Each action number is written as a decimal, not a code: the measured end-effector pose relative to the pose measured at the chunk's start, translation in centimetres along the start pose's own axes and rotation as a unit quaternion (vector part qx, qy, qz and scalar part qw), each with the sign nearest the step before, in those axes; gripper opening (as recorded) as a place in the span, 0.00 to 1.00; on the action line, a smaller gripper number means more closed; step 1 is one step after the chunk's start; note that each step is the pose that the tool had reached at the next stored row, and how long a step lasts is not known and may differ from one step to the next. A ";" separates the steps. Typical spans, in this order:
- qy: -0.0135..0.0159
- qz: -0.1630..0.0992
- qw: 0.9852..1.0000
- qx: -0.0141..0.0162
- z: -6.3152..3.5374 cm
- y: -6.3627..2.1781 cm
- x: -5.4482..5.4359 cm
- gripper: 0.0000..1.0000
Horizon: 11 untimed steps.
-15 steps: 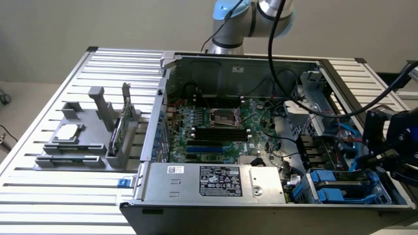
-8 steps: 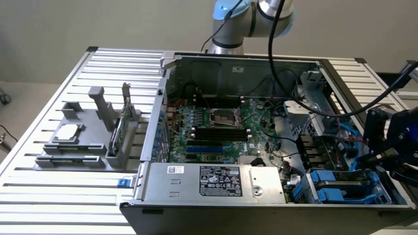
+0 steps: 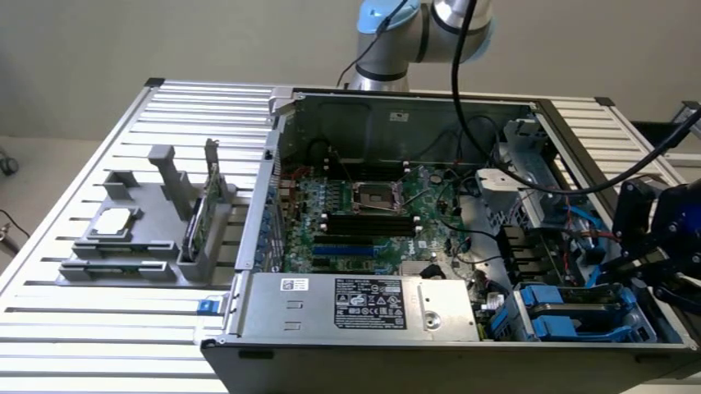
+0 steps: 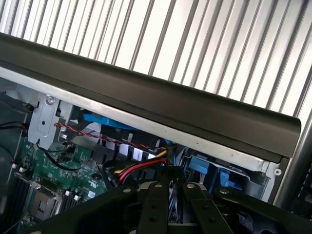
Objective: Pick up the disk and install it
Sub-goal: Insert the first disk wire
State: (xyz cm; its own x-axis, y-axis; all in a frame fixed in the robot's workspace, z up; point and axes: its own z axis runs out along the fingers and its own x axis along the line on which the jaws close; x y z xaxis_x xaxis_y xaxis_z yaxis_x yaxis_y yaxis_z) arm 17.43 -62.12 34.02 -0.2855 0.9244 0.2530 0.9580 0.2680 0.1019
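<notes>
The disk, grey with bright blue carrier rails, sits low in the drive bay at the near corner of the open computer case, on the exterior view's right. My gripper hovers just above and to the right of that bay, over the case's side wall. In the wrist view its two black fingers stand close together with only a thin slit between them, most likely holding something thin. Beyond the gripper, the blue rails of the disk show under the case's dark rim.
The motherboard and a silver power supply fill the case, with loose cables by the bay. On the exterior view's left a grey fixture holds a small square chip and an upright green card. The slatted table surrounds everything.
</notes>
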 end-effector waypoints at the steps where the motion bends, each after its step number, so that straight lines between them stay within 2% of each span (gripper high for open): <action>1: 0.000 0.003 1.000 -0.001 0.00 -0.04 0.0 0.16; 4: -0.001 0.008 1.000 -0.001 -0.01 -0.45 0.1 0.16; 7: 0.000 0.009 1.000 0.000 -0.03 -1.03 0.3 0.16; 11: 0.000 0.010 1.000 0.000 -0.04 -1.35 0.4 0.16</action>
State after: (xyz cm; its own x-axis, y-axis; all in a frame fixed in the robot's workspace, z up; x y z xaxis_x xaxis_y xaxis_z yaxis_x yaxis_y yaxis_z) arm 16.03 -62.12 34.02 -0.2656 0.9300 0.2542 0.9637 0.2487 0.0970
